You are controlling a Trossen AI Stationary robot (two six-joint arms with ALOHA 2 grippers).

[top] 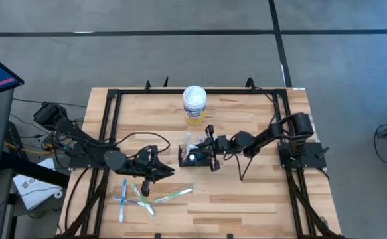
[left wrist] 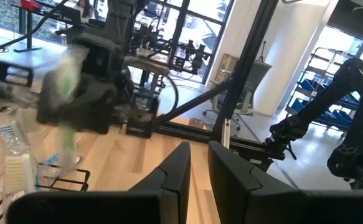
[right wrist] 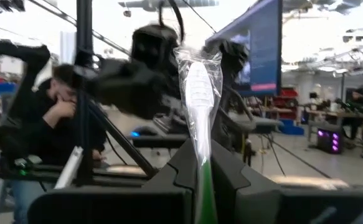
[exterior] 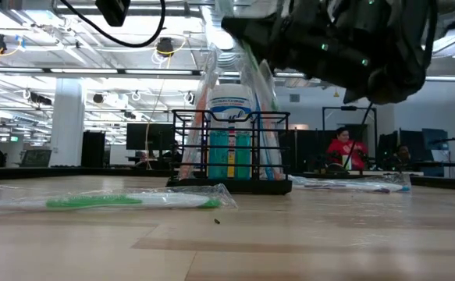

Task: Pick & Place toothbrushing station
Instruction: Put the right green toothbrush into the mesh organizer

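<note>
A light wooden table (top: pixel 246 199) with a black frame stands on a grey floor. Behind it is a big room with ceiling lights, screens and desks. A person in a red top (exterior: pixel 343 148) sits far back there.

Near the middle of the table sits the toothbrushing station (top: pixel 196 158), a small black wire caddy. In the low view it stands upright, and wrapped toothbrushes stick up out of it, leaning a little.

The right gripper (top: pixel 211 147) is right at the caddy, just above it. Its fingers are closed on a wrapped toothbrush (right wrist: pixel 198 93) with a white head and a green handle. In the right wrist view the brush stands up between the two dark fingers (right wrist: pixel 231 177).

Just behind the caddy stands a round canister (top: pixel 194 105) with a white lid and a yellow label.

The left gripper (top: pixel 158 170) is to the left of the caddy, well above the table. Its fingers (left wrist: pixel 172 177) are almost together with a thin gap, and nothing is between them.

Near the left gripper, toward the front edge, several wrapped toothbrushes (top: pixel 140 196) lie flat in a loose pile. Some are blue and some are green. One green brush in its clear wrap (exterior: pixel 126 200) lies close in the low view.
</note>
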